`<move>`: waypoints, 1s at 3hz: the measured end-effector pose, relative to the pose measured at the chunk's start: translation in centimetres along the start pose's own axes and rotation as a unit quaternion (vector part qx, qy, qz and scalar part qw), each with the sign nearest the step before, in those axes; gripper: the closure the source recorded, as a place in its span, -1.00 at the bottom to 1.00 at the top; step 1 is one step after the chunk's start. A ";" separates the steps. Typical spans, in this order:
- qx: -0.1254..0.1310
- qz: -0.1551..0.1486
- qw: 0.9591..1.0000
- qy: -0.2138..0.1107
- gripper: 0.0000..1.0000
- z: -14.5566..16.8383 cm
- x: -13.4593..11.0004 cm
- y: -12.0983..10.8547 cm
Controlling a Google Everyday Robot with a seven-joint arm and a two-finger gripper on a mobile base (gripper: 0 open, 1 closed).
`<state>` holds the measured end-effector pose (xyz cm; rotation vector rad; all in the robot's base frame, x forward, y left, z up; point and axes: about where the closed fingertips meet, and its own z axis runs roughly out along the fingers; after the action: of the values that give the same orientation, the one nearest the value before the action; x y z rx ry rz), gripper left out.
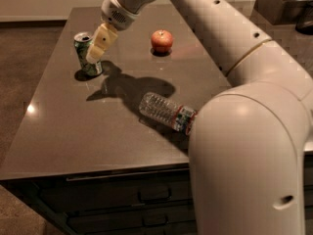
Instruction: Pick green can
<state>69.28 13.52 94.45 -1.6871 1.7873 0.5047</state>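
The green can [82, 51] stands upright near the far left of the dark table [73, 131], its silver top with tab opening showing. My gripper [100, 44], pale yellow at the end of the white arm, hangs right at the can's upper right side and overlaps it in the camera view. Whether it touches the can cannot be told.
A clear plastic bottle [167, 113] lies on its side mid-table. A red apple [162, 40] sits at the back. My white arm [244, 146] fills the right foreground. A dark container [281, 4] stands at the far right. Drawers [146, 195] sit below the table's front edge.
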 end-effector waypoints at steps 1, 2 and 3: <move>-0.014 0.008 1.000 0.010 -1.00 3.3 -0.3 -0.7; -0.016 0.016 1.000 0.016 -0.65 4.5 -0.7 -1.5; -0.012 0.023 0.999 0.023 -0.17 4.7 -0.9 -2.0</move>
<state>72.08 17.08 91.87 -1.6899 1.8628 0.5133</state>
